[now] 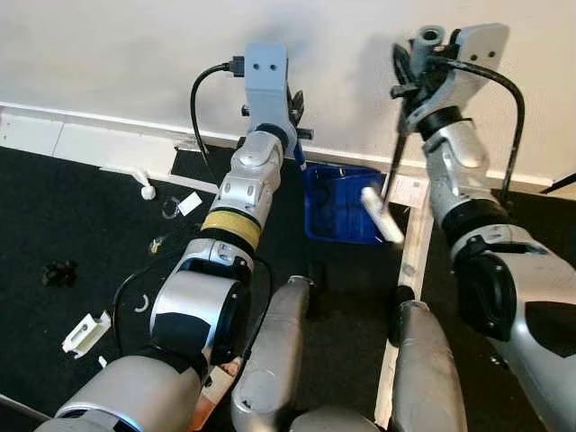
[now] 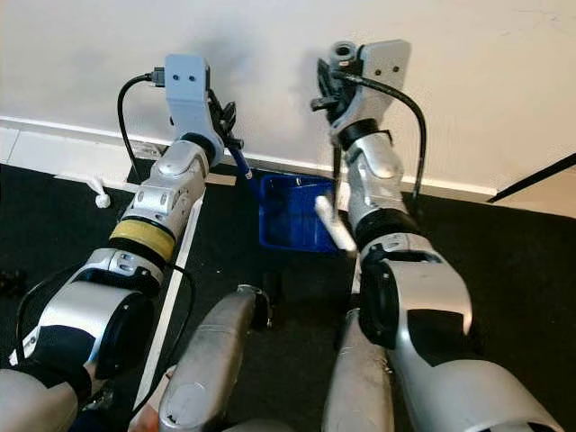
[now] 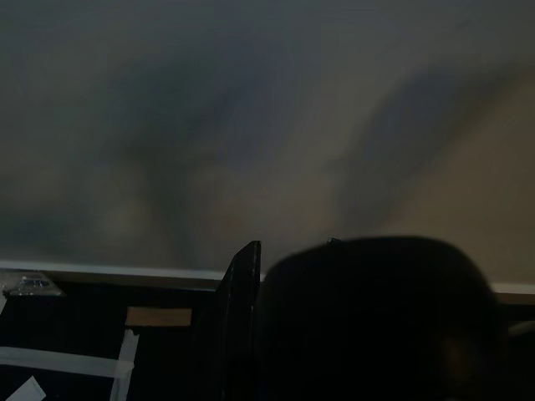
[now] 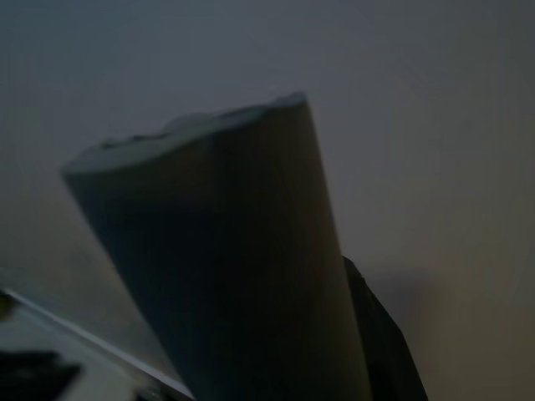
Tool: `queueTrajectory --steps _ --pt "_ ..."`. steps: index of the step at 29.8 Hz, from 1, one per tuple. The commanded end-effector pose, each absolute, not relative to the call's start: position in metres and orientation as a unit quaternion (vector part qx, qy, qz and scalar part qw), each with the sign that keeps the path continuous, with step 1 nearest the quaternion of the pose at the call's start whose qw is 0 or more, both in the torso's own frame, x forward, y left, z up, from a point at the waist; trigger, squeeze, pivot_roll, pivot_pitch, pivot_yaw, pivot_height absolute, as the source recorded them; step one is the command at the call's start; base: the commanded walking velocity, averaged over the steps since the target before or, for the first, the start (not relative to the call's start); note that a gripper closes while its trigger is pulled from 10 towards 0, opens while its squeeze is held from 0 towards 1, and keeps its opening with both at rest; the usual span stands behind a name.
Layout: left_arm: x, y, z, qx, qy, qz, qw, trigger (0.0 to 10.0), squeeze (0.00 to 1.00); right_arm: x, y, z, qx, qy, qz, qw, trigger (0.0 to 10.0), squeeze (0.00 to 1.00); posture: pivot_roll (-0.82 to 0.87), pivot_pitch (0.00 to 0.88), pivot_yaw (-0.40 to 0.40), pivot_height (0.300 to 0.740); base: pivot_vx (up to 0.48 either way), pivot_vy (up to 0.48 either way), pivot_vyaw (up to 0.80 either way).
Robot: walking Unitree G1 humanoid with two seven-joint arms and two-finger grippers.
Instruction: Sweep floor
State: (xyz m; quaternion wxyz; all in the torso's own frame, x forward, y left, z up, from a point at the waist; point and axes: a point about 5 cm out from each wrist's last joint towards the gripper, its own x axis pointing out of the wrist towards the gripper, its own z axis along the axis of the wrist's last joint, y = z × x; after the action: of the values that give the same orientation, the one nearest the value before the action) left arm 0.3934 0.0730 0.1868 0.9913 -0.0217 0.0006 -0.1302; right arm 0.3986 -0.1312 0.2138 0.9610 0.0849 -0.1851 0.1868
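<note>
Landmark: blue plastic dustpan (image 1: 340, 203), lying on the dark floor against the white skirting board (image 1: 81, 126) at the foot of the wall.

Left gripper (image 1: 295, 117): raised just above and beside the dustpan's left rear corner, clamped on the dustpan's thin blue handle (image 2: 241, 163), which rises obliquely from that corner.

Right gripper (image 1: 416, 56): raised above the dustpan's right side, closed round the grey cylindrical top of a slim dark broom pole (image 1: 394, 153); the pole's white lower end (image 1: 382, 214) hangs at the dustpan's right edge.

Debris: white plastic scraps (image 1: 86, 331) and a small black clump (image 1: 59, 273), well to the left of the dustpan, unswept.

Step, as judged: tools held, collecting barely begun. Next move calls for lowering the broom to the floor left of the dustpan and drawing scraps toward its open mouth.
</note>
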Motion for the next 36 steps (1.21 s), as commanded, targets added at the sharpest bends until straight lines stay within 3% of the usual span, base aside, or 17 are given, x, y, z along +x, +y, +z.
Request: queueTrajectory --steps 1,5,8,17,27,28,36 --pt "0.389 0.067 0.173 -0.030 0.024 -0.145 0.989 10.0 0.00 0.397 -0.117 0.216 0.118 -0.196 0.209 0.951 10.0 0.00 0.09 0.435 0.212 0.740 0.000 0.000 0.00" --pt "0.389 0.068 0.173 -0.031 0.024 -0.144 0.989 10.0 0.00 0.396 -0.128 0.228 0.089 -0.229 0.196 0.949 10.0 0.00 0.08 0.432 0.210 0.740 0.000 0.000 0.00" --pt "0.389 0.069 0.173 -0.032 0.024 -0.142 0.989 10.0 0.00 0.393 -0.160 0.246 0.040 -0.272 0.155 0.949 10.0 0.00 0.07 0.427 0.207 0.740 0.000 0.000 0.00" --pt "0.389 0.072 0.171 -0.028 0.028 -0.138 0.990 10.0 0.00 0.386 -0.207 0.256 -0.079 -0.280 0.074 0.954 10.0 0.00 0.06 0.424 0.211 0.740 0.000 0.000 0.00" --pt "0.390 0.076 0.170 -0.024 0.031 -0.136 0.990 10.0 0.00 0.378 -0.250 0.257 -0.128 -0.262 -0.028 0.956 10.0 0.00 0.07 0.422 0.212 0.740 0.000 0.000 0.00" --pt "0.390 0.077 0.169 -0.023 0.032 -0.135 0.990 10.0 0.00 0.374 -0.264 0.256 -0.136 -0.256 -0.059 0.955 10.0 0.00 0.07 0.421 0.212 0.740 0.000 0.000 0.00" --pt "0.390 0.080 0.168 -0.021 0.033 -0.132 0.991 10.0 0.00 0.370 -0.283 0.227 -0.138 -0.196 -0.111 0.964 10.0 0.00 0.08 0.425 0.220 0.740 0.000 0.000 0.00"
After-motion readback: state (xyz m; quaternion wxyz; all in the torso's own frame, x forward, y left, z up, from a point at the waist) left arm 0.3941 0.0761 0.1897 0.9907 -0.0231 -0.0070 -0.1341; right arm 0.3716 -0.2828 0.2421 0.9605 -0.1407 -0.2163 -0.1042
